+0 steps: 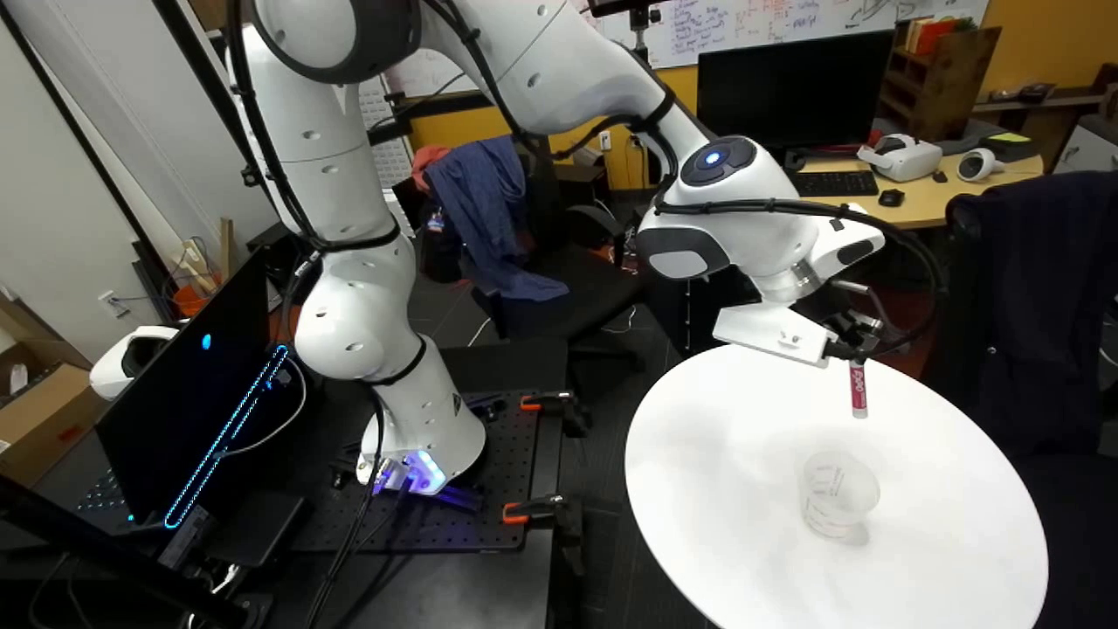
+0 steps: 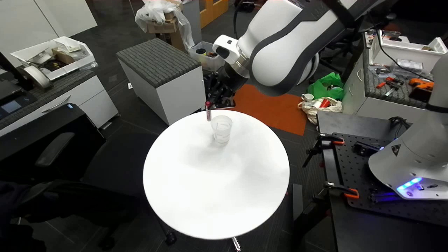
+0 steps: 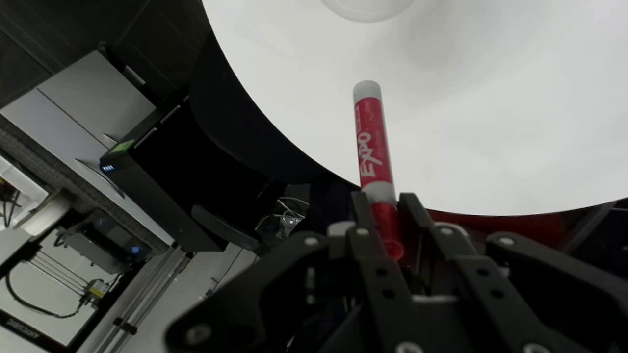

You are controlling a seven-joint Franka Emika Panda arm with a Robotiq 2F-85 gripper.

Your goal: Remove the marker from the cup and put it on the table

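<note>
My fingers (image 3: 414, 212) clamp the red Expo marker (image 1: 859, 390) near its top; right of centre in an exterior view, it hangs near-upright above the table (image 1: 699, 489), clear of the plastic cup (image 1: 838, 494).

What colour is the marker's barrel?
Red, with white lettering; the marker shows best in the wrist view.
</note>
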